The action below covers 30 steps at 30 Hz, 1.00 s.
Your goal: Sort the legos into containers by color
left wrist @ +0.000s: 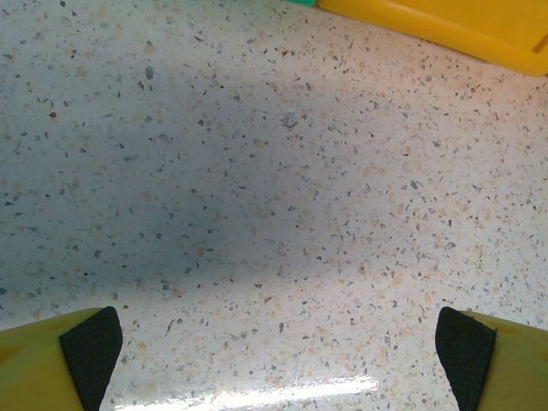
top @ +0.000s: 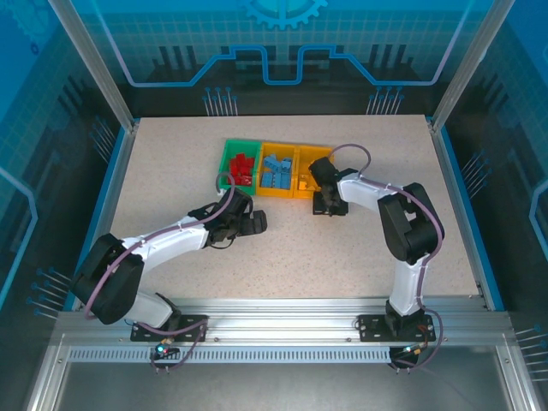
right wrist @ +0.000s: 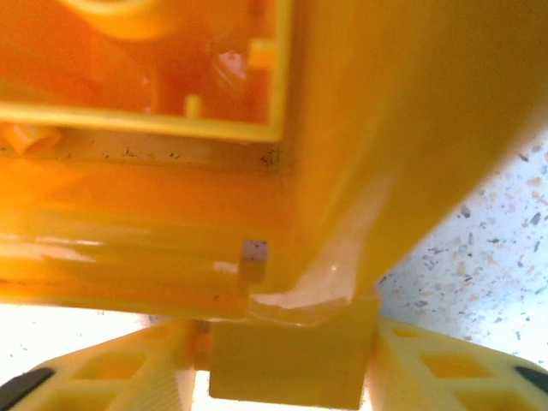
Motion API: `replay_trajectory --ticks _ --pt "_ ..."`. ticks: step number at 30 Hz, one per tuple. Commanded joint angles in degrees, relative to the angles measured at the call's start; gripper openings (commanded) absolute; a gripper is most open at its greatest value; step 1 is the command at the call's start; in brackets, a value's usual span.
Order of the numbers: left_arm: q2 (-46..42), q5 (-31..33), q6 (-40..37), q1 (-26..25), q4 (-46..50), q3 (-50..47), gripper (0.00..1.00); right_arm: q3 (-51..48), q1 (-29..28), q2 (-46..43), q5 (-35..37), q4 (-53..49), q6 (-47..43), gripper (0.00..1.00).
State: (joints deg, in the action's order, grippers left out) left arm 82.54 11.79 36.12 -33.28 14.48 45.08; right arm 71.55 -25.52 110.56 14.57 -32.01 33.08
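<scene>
Here, yellow lego between right fingers, beside bin

Speckled tabletop, blue enclosure walls

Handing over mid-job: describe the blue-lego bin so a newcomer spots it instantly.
On the speckled table, three bins sit in a row. Take the middle bin, orange-yellow. It holds blue legos; the green bin beside it holds red ones.
</scene>
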Motion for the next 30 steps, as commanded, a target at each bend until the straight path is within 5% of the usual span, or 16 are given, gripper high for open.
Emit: replay_trajectory --ticks 1,15,26,30 --pt "-1.51 1.47 0.39 -0.33 -0.13 -1.12 0.99 -2.77 -0.66 -1.74 1.91 -0.54 0.10 0.45" --pt "-1.77 1.40 0.54 -0.40 -0.46 -1.34 0.99 -0.83 -3.21 -15.14 -0.70 -2.65 -1.95 0.42" --pt "-3.82 3.50 0.54 -0.40 0.77 -2.86 0.99 21.72 1.18 -0.24 -6.12 -5.44 -3.37 0.44" --pt "-5.68 5.07 0.22 -0.39 1.12 -4.13 0.99 28.18 2.64 5.17 -7.48 -7.11 -3.29 0.51"
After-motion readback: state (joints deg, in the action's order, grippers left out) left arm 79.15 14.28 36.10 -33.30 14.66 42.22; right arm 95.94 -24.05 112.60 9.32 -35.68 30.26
